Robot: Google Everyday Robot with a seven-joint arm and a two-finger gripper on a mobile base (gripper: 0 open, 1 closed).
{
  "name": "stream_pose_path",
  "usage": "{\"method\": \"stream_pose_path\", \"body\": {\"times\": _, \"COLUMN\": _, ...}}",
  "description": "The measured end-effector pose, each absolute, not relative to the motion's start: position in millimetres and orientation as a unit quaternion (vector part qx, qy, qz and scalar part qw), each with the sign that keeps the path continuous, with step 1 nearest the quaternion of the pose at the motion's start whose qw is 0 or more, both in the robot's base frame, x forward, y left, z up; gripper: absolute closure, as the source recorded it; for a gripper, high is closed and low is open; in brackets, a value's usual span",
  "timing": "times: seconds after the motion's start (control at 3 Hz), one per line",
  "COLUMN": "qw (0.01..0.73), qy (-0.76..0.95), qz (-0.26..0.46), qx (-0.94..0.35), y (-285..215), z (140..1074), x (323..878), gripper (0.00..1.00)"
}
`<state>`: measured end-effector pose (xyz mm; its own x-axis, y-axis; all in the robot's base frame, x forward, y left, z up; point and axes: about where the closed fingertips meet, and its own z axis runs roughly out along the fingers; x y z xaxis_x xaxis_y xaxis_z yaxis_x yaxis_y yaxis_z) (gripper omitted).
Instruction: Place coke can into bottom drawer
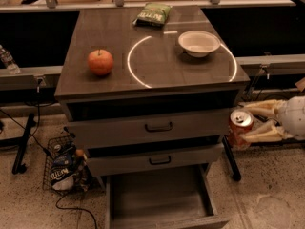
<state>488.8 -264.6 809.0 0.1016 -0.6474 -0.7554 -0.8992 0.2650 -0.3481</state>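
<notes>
The coke can [239, 127], red with a silver top, is held upright in my gripper [247, 124] to the right of the cabinet, level with the top drawer front. The gripper's pale fingers [261, 137] reach in from the right and are shut on the can. The bottom drawer [159, 198] is pulled open below and left of the can, and its plain grey inside is bare.
On the cabinet top [119, 46] are a red-orange apple [100, 62], a white bowl [198, 43] and a green chip bag [152, 14]. Two upper drawers with black handles [158, 127] are shut. A wire basket [62, 168] with packets stands on the floor at left. A black table leg [231, 162] is right of the cabinet.
</notes>
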Motion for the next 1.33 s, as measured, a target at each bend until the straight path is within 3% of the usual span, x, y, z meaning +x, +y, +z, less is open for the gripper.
{"method": "stream_pose_path", "body": {"times": 0.33, "qw": 0.432, "qy": 0.661, "qz": 0.178, "qx": -0.587, "y": -258, "z": 742, "x": 462, "gripper": 1.0}}
{"method": "stream_pose_path", "body": {"times": 1.0, "qw": 0.436, "qy": 0.665, "qz": 0.186, "qx": -0.577, "y": -247, "z": 717, "x": 460, "gripper": 1.0}}
{"method": "stream_pose_path", "body": {"times": 1.33, "qw": 0.444, "qy": 0.668, "qz": 0.206, "qx": -0.56, "y": -215, "z": 653, "x": 457, "gripper": 1.0}}
